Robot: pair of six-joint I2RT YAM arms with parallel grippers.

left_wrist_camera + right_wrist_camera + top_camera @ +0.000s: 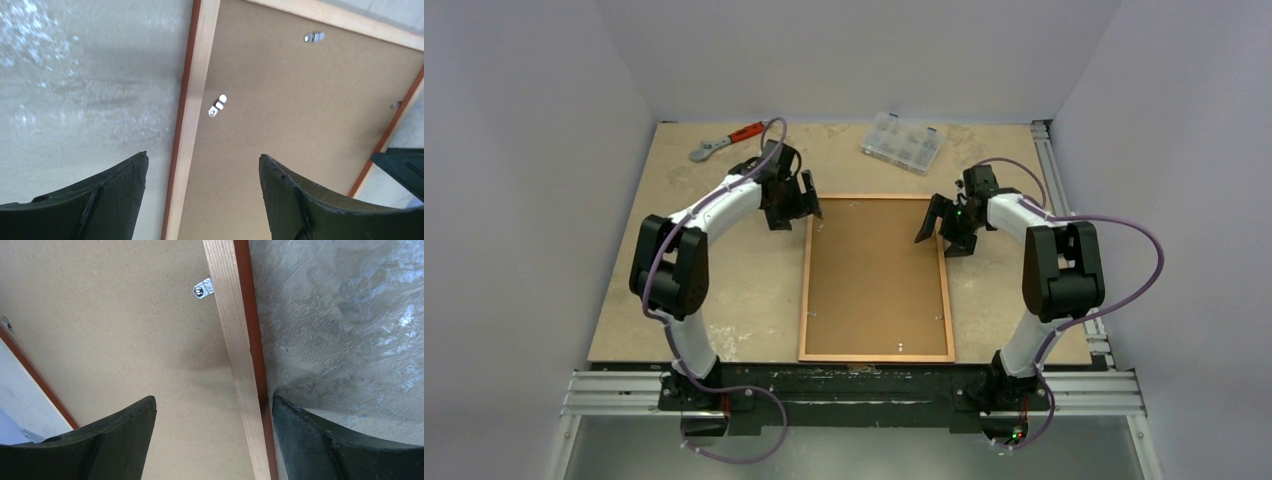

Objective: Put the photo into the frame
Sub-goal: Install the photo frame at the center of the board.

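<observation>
L gripper (202, 160): jaws spread wide, nothing held btwn them. Under the gap runs the left rail of the frame (192, 100), pale wood side up w/ a red-orange strip on its outer edge. Outer finger hangs over bare table (90, 100), inner finger over the backing board (300, 115). Just ahead of the tips is a metal clip (218, 105) at the rail's inner edge, turned onto the board. Further ahead is a second clip (314, 36) by the far rail.

R gripper (214, 402): also spread open and empty. The frame's right rail passes under the gap, close to the outer finger; inner finger is over the board. Can't tell if the tips touch anything. Ahead on that rail sits the R-side clip (204, 288).

Overhead view: frame lies flat, back up, btwn the two arms, w/ the board filling it. Both grippers are at its far end, one per long side. Beyond L gripper lies a wrench (724, 140) w/ a red handle. Beyond and btwn the grippers, a clear compartment box (904, 142) sits near the table's far edge.
</observation>
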